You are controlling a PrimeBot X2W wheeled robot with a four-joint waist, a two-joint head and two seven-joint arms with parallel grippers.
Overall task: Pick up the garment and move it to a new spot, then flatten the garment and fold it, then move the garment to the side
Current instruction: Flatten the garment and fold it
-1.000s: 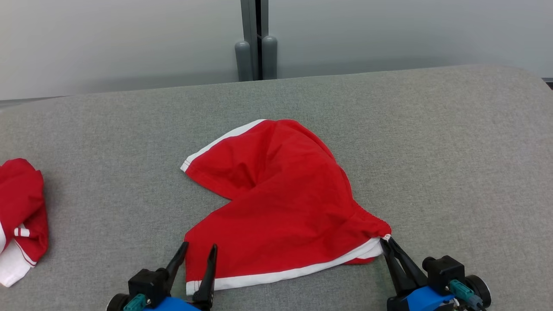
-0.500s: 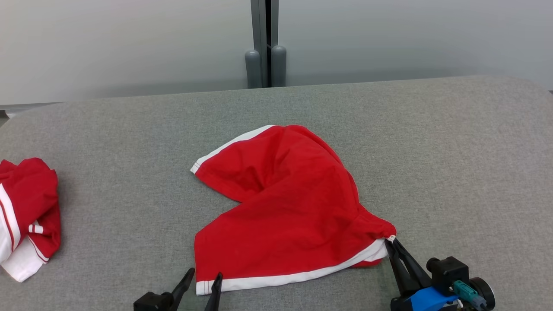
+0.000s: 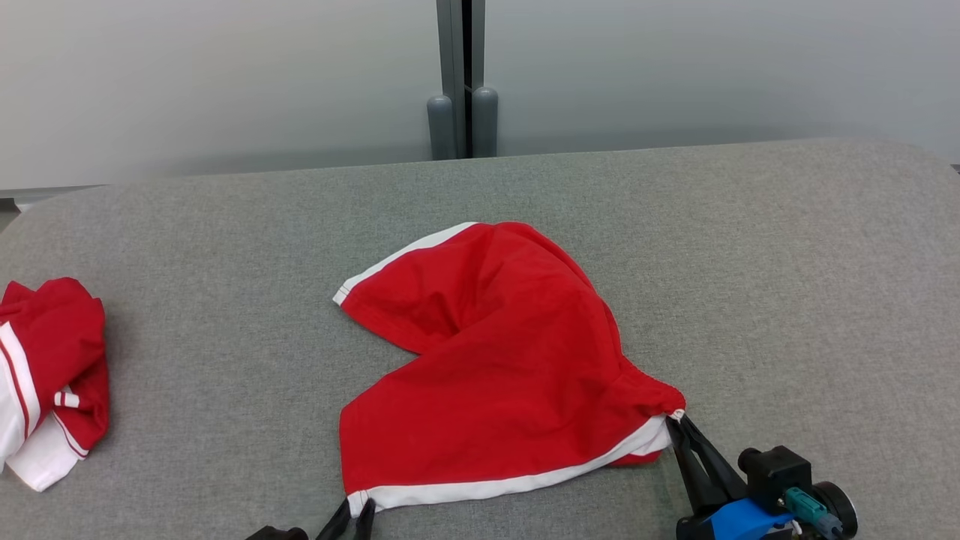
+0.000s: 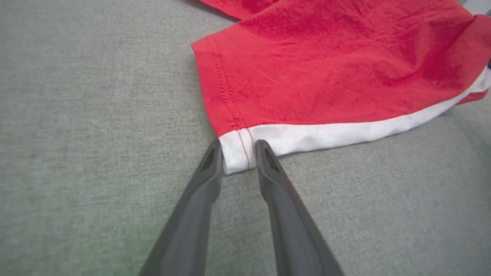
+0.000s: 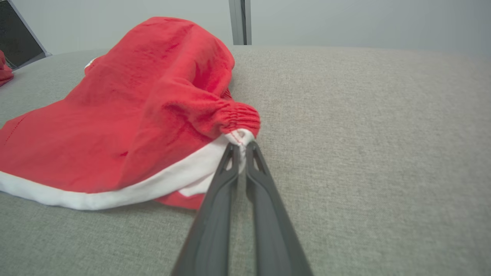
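1. The left gripper (image 4: 238,153) is straddling the white corner of the red shorts (image 3: 510,360), one finger (image 4: 213,157) on each side and both touching the cloth. The jaws are standing partly apart with the corner filling the gap. I cannot tell whether they are really pinching it.
2. The right gripper (image 5: 240,147) is clamping the other near corner, jaws closed on a white tab of cloth just under the gathered elastic waistband (image 5: 238,117).
3. Between the two grippers the white band (image 4: 345,132) is running along the shorts' near edge, lying on the grey fabric surface (image 3: 750,262).
4. Beyond the jaws the red shorts are spreading away from both grippers. They are lying loosely folded over, one leg pointing away past the left jaws and a hump rising just past the right jaws.
5. Well out to the left of the left jaws, a crumpled red-and-white garment (image 3: 45,375) is sitting apart from the shorts.
6. Far beyond the shorts, two grey posts (image 3: 463,124) are standing against a pale wall (image 3: 225,75).
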